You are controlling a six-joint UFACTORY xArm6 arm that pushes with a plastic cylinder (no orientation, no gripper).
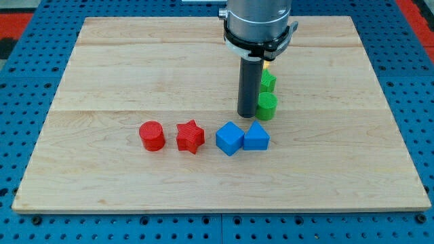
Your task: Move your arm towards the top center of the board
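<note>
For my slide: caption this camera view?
My tip rests beside a green cylinder, above the red and blue blocks.

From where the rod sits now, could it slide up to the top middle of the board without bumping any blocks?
Probably yes. My tip rests just left of the green blocks; the red and blue blocks lie below it. The board up and to the left of my tip looks bare.

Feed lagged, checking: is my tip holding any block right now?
Nothing is held. My tip rests on the board beside the green cylinder.
</note>
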